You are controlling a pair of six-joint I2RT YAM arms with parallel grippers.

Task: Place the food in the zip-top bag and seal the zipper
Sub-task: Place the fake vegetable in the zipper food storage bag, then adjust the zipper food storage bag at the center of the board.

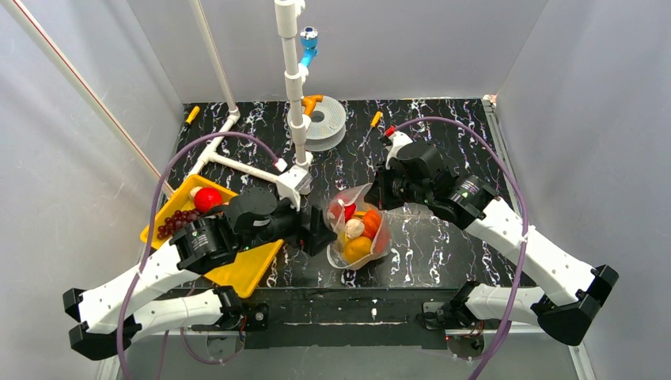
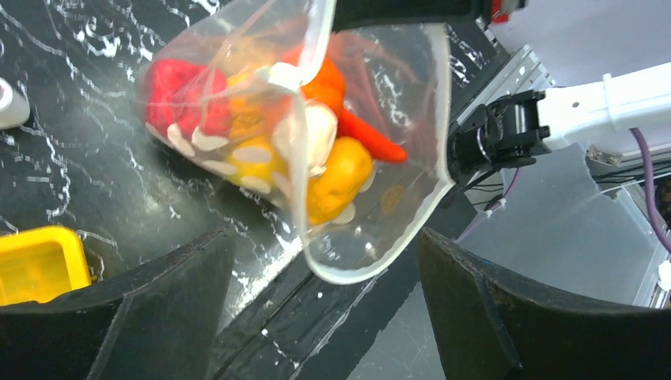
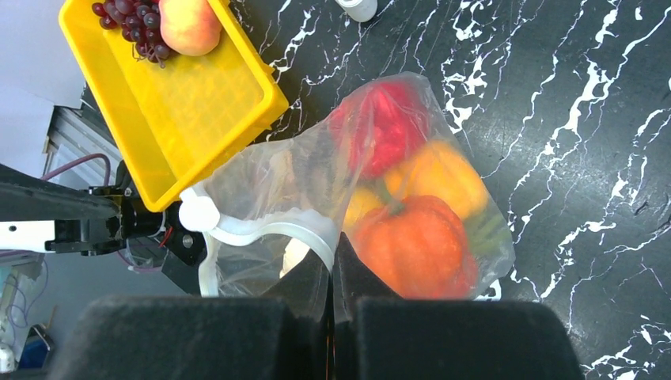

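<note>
The right arm's jaws are pressed together on the whitish press-strip zipper [image 3: 261, 229] at the mouth of the clear, white-dotted floppy plastic bag [image 3: 261, 178], which bulges just ahead of them over the black marbled tabletop [image 3: 570, 119] with a glossy red toy food [image 3: 388, 119], a yellow one [image 3: 443, 170] and an orange one [image 3: 411, 241] inside. The left arm's jaws stand spread wide, the bag just ahead of their gap. Beyond the bag from the right jaws, a yellow rectangular plastic tray [image 3: 190, 111] holds purple toy grapes [image 3: 130, 28] and 1 peach-coloured toy fruit [image 3: 190, 24].

Left gripper [image 2: 324, 245]: jaws spread wide, holding nothing. Just beyond them, the zip-top bag [image 2: 388, 214] over the black marbled table [image 2: 95, 174], mouth gaping. Food [image 2: 340, 178] inside: red, orange and yellow pieces bunched together. Yellow tray [image 2: 36, 261] corner at left.
</note>
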